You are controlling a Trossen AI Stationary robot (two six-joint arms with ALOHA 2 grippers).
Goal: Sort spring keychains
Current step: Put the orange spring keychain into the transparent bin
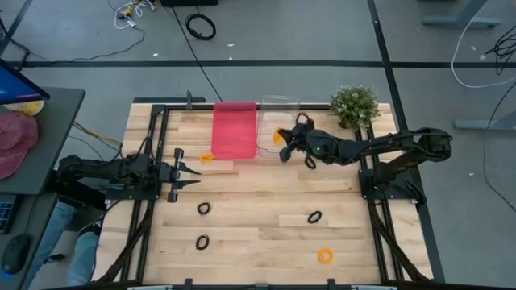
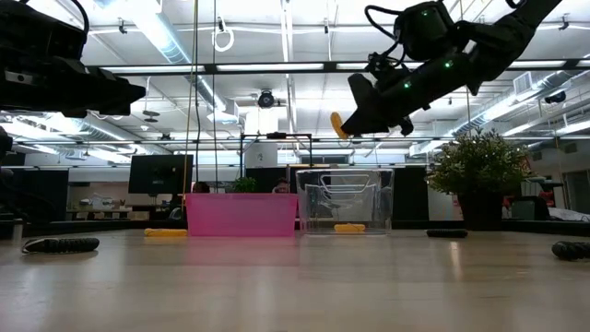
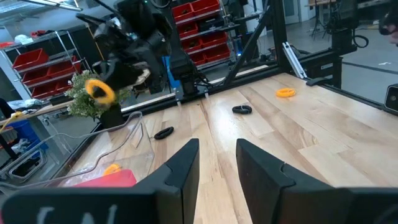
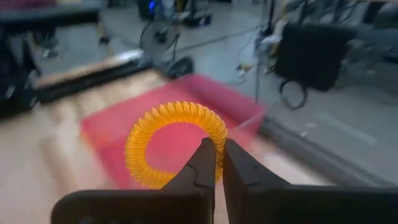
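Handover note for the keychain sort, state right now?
Right claw: shut on an orange spring keychain, held in the air over the clear bin and pink bin area.
Left claw: empty, fingers slightly apart, waiting raised at the table's left side.
Done: one orange keychain lies in the clear bin.
Left: four black keychains on the table, one orange keychain near the front edge, one orange keychain beside the pink bin's front left corner. Nothing can be seen in the pink bin.
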